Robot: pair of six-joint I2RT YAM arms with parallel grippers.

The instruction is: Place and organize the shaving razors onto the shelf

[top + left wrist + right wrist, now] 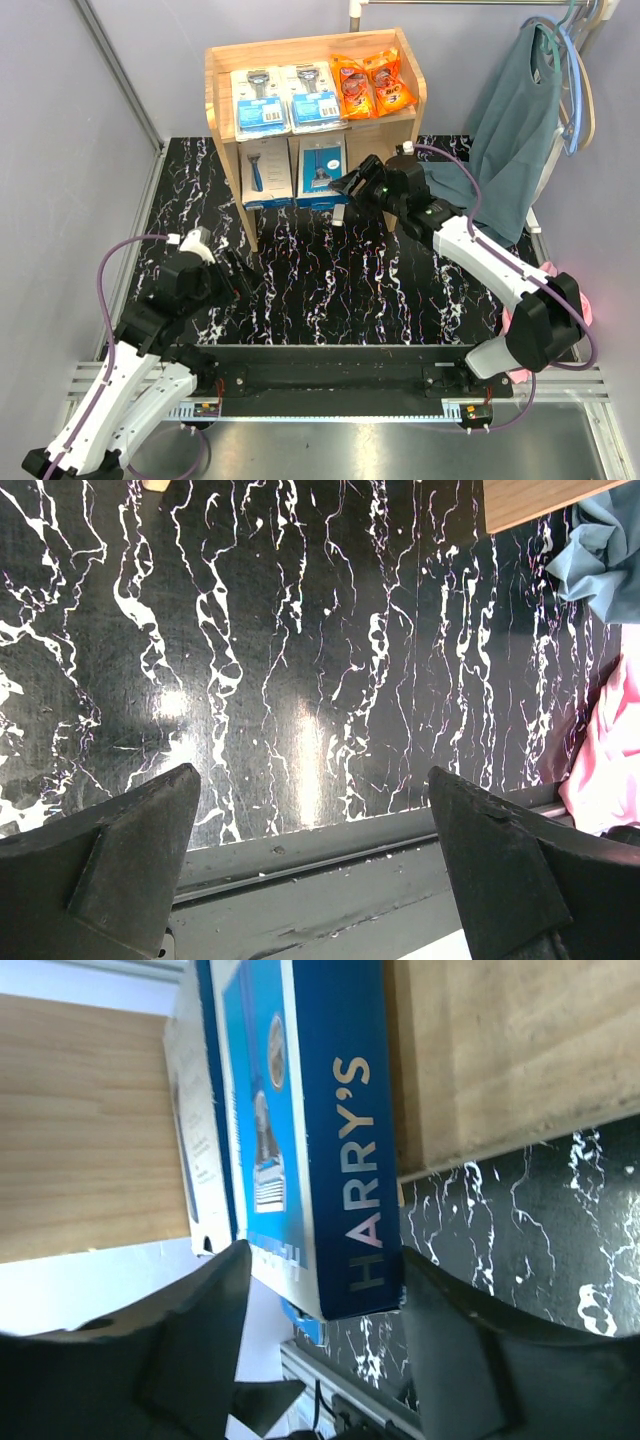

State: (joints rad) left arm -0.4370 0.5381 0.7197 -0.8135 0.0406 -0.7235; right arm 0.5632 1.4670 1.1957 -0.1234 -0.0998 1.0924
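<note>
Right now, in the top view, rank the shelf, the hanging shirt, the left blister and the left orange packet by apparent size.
1. shelf
2. shirt
3. left blister
4. left orange packet, a little smaller than the blister; both lie on the top tier, so the comparison is fair.

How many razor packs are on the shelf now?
6. Top tier: two blue-card blister packs at left, two orange packets at right. Lower tier: two blue boxes side by side, the right one between the right gripper's fingers. More could hide behind them.
</note>
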